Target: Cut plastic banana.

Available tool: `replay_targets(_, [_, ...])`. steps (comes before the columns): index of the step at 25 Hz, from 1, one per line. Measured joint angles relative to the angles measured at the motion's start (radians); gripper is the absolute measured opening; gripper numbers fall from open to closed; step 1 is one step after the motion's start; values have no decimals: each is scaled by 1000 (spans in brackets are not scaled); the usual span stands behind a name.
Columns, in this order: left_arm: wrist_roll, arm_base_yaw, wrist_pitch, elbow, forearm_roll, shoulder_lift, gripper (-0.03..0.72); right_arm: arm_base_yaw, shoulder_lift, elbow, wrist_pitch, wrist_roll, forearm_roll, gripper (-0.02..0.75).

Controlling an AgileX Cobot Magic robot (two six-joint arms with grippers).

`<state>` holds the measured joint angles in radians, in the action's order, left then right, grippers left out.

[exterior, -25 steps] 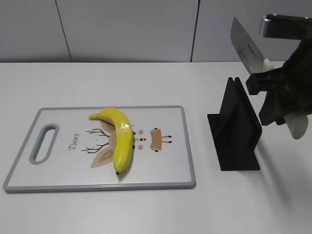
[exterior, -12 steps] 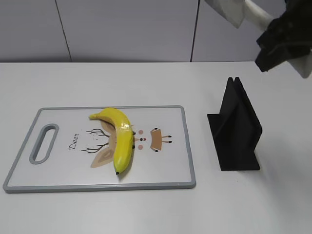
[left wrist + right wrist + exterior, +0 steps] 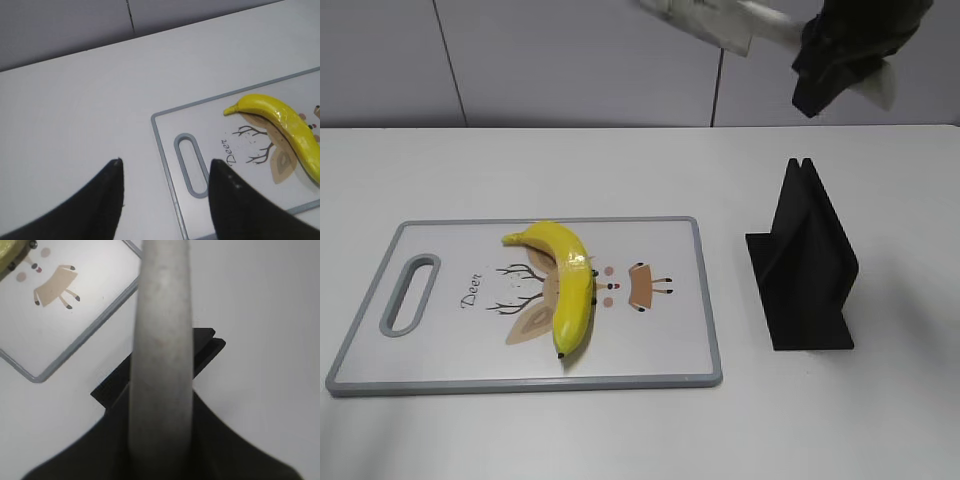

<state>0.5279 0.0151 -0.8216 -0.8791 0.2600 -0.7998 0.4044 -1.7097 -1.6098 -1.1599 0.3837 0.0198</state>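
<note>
A yellow plastic banana (image 3: 565, 282) lies on a white cutting board (image 3: 660, 345) with a grey rim; it also shows in the left wrist view (image 3: 285, 125). My right gripper (image 3: 835, 55) is high at the top right of the exterior view, shut on a knife handle (image 3: 161, 345). The knife blade (image 3: 705, 18) points left above the table. In the right wrist view the handle fills the space between the jaws (image 3: 160, 440). My left gripper (image 3: 167, 167) is open and empty, above the board's handle slot (image 3: 191, 165); it is out of the exterior view.
A black knife stand (image 3: 805, 270) stands right of the board, also under the knife in the right wrist view (image 3: 205, 347). The board has a deer drawing (image 3: 640, 285). A grey wall runs behind the white table.
My right gripper has lifted the knife up and moved it left, away from the black stand, and the blade has swung to point left. The banana and board have not moved.
</note>
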Motion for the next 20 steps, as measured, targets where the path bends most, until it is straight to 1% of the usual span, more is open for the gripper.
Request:
replay_targets(3, [94,-4,-11,-114,31,-134,530,0,-38,-11,-3,155,0,169])
replay_targets(5, [183,-30,-30,-184,50,-214,530,0,-60,-11,-10,286,1,169])
replay_targets(7, [302,-79,-53,-251,64,-304,530,0,-83,-11,-10,366,4,169])
replay_targets(10, [446,-171,-82,-327,67,-423,530,0,-116,-12,-11,503,51,169])
replay_targets(12, [525,-229,-95,-370,67,-493,530,0,-135,-13,-11,615,112,169])
replay_targets(15, [639,-299,-110,-427,68,-588,530,0,-171,-17,-11,729,200,169])
replay_targets(17, [690,-338,-122,-455,67,-651,530,0,-198,-17,-11,772,239,169])
replay_targets(20, [723,-382,-126,-470,67,-729,530,0,-224,-17,-11,821,268,169])
